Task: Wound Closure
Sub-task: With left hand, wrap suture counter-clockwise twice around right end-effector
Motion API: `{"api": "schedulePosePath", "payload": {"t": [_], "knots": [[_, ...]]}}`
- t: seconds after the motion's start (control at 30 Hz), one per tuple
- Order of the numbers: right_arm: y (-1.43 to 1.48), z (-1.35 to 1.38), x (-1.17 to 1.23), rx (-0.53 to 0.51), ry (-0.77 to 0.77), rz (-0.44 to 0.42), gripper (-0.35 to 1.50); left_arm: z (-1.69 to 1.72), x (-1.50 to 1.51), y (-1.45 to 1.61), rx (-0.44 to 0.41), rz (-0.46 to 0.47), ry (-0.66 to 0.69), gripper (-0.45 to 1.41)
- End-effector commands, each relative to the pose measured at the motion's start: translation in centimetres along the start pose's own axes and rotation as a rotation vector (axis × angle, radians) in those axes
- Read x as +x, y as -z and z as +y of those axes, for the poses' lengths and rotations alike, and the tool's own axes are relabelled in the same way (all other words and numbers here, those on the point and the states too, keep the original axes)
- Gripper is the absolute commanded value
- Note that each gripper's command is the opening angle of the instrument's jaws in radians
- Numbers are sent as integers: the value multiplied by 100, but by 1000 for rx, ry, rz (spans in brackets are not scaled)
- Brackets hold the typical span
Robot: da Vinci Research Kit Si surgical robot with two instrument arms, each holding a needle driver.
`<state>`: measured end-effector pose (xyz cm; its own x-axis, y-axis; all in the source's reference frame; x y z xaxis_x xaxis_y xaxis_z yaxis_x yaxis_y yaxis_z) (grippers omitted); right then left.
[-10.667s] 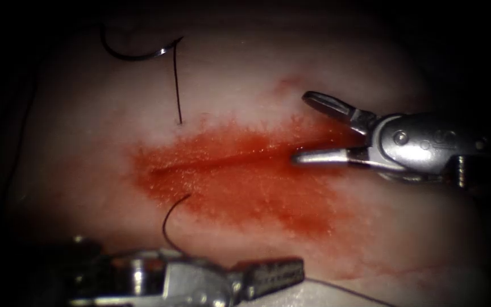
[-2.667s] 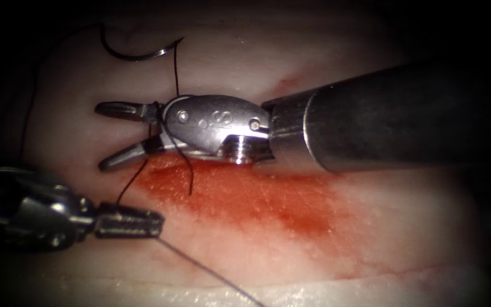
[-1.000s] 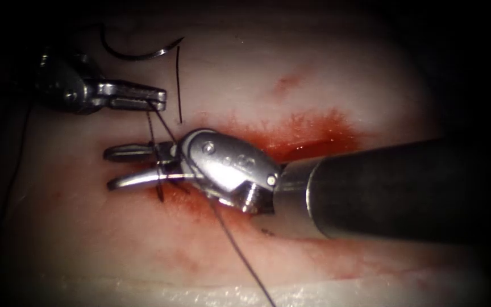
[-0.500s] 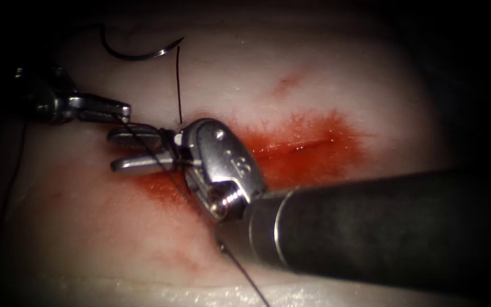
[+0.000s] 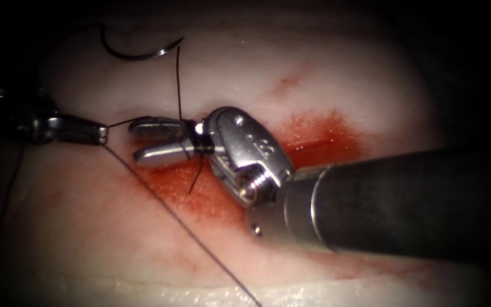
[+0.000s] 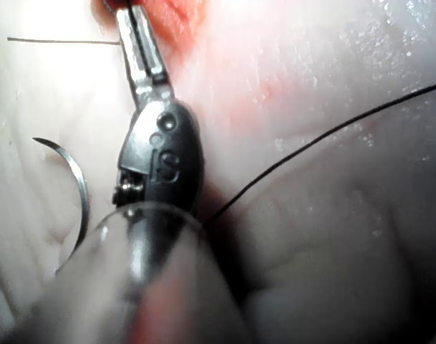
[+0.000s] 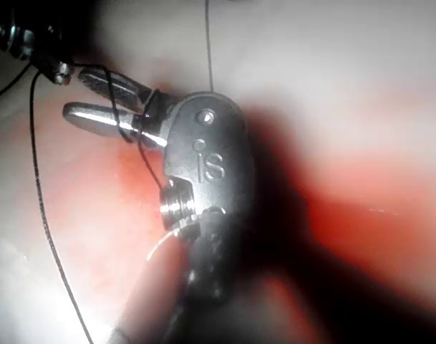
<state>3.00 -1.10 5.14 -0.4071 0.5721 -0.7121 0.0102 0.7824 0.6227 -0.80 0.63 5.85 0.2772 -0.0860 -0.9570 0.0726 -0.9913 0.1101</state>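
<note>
Endoscope view: the needle (image 5: 137, 52) lies free on the tissue (image 5: 325, 62) at the upper left, well apart from both tools and not in the tissue. Near its point a separate free tail of thread (image 5: 178, 85) runs straight down to an entry point just above the left end of the cut (image 5: 313, 146).

The right tool (image 5: 154, 142) reaches across from the right over the red fluid (image 5: 211, 196); its jaws stand apart at a narrow angle and grip nothing, with turns of thread wrapped around them near the hinge and a short strand running down to the stitch's exit point below the cut. The left tool (image 5: 89, 132) sits just left of those tips, jaws closed on the thread, with one strand leading to the right tool and a long strand (image 5: 188, 227) running down and to the right toward the bottom edge.

In the left wrist view the left tool (image 6: 140, 50) looks clamped, the needle (image 6: 74, 179) lying beside it. In the right wrist view the right tool (image 7: 103, 100) shows the wraps across its parted jaws.

As for progress, one stitch appears placed at the left end of the cut, and thread is looped on the right tool, so a knot seems under way but not tied. I cannot tell whether any throw is already down. The rest of the cut, to the right, is open and unstitched.
</note>
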Motion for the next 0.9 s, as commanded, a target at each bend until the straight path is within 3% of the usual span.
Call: {"api": "schedulePosePath", "payload": {"t": [0.03,0.3,0.43,0.53,0.67,0.83,0.9], "knots": [[-4,2,-6,-9,-1,0,9,1,-6,-4,-1,2,0,-45],[-13,-8,-9,-24,-30,29,0,5,-7,-14,17,-17,-3,-45],[-19,-5,-8,-36,-88,32,54,11,-14,-23,16,-37,-1,-45],[-20,-4,-7,-48,-101,33,67,16,-18,-28,2,-55,-5,-45],[-21,-1,0,-72,-117,35,106,27,-22,-34,-20,-76,0,-45],[-21,-1,1,-88,-119,35,111,30,-21,-35,-20,-76,0,-45],[-20,-1,1,-143,-134,33,116,33,-20,-40,-15,-82,-1,-45]]}}
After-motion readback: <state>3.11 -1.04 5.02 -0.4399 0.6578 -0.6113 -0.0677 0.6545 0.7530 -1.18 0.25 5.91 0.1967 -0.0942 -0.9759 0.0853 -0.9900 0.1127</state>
